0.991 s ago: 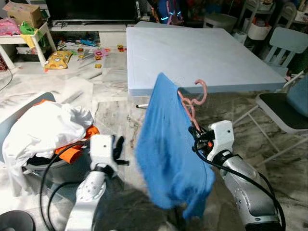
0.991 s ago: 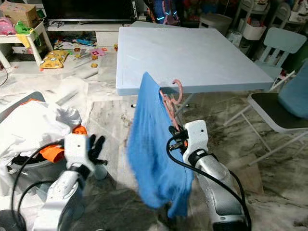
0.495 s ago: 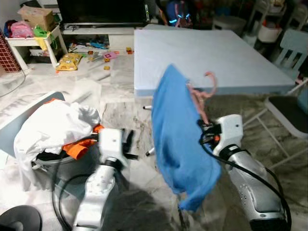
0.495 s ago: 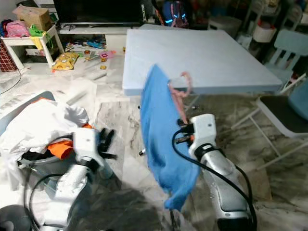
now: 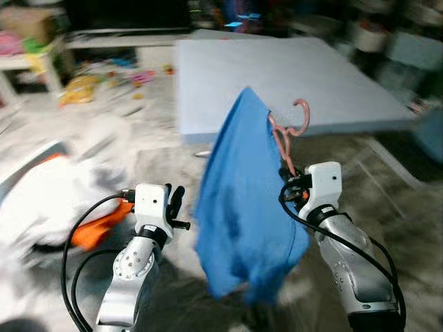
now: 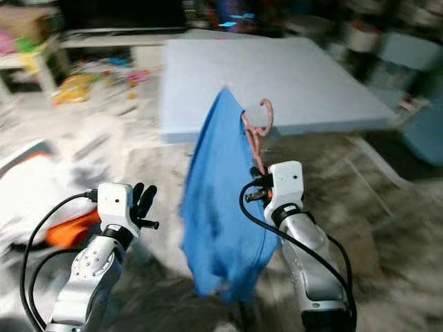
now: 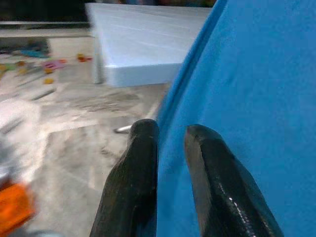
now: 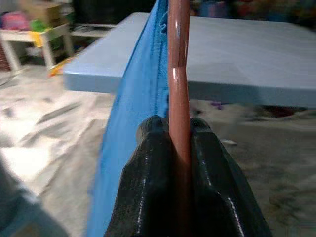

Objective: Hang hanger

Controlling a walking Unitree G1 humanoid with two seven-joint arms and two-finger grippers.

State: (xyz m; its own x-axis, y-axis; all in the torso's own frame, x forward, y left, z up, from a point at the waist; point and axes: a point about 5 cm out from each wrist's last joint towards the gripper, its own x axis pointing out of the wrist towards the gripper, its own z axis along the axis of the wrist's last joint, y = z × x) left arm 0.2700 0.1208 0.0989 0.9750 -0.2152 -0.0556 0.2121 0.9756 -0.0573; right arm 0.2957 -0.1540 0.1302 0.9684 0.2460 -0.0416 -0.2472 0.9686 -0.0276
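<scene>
The hanger (image 5: 285, 142), thin and pink, stands nearly upright in front of the robot with a blue garment (image 5: 242, 207) draped over it, its hook (image 6: 265, 116) curling up against the near edge of the pale blue table (image 5: 291, 76) behind it. Going from the left, a blurred heap of white laundry (image 5: 48, 200) lies in a grey basket, with an orange cloth (image 5: 97, 228) showing under it. Next comes the left gripper (image 5: 174, 202), held up just beside the garment's left side; in the left wrist view its fingers (image 7: 136, 177) point at the blue fabric with only a narrow gap between them and nothing caught there. The garment hangs in a long fold from the hanger's shoulder down to between the two forearms. To its right, the right gripper (image 5: 288, 188) holds the hanger low on its stem; the right wrist view shows the two black fingers (image 8: 148, 182) pinched tight on the pink rod (image 8: 178, 89), with the blue fabric running up alongside it and the table's edge (image 8: 237, 91) beyond. Far back on the left, small toys (image 6: 76, 86) are scattered on the floor, all blurred.
</scene>
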